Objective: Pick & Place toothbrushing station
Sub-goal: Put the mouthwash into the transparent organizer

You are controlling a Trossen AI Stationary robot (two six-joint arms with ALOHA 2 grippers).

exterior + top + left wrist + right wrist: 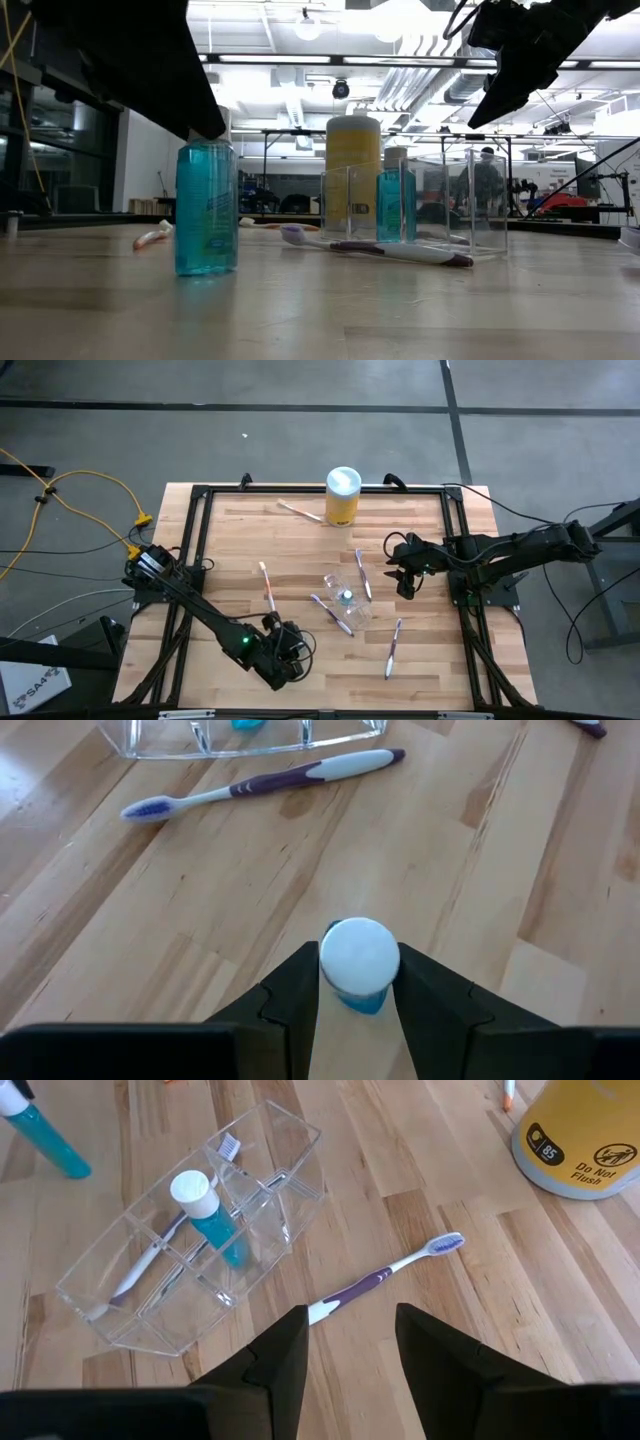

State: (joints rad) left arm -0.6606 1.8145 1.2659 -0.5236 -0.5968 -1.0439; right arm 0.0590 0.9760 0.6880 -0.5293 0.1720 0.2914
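The toothbrushing station is a clear plastic holder (pixel 345 598) mid-table, with a blue bottle (pixel 208 1218) in one of its compartments. A second blue bottle (pixel 206 207) stands upright on the table near the front, and my left gripper (pixel 358 970) is shut on its top. Purple-handled toothbrushes lie loose: one (pixel 265 782) in front of the holder, one (pixel 385 1272) beside it, one (pixel 393 647) toward the front right. My right gripper (pixel 350 1345) hangs open above the table, right of the holder. My left gripper pinches the bottle's top end at the white cap (pixel 332 958) between its two fingers, one on each side. The fingers slant down from the table's near left. The bottle stands upright, its base (pixel 206 268) on the table.
A yellow canister (pixel 342 495) with a white lid stands at the far edge, with an orange-tipped brush (pixel 300 512) lying beside it. A pink toothbrush (pixel 267 586) lies left of the holder. Bare wood shows at the table's left and near right.
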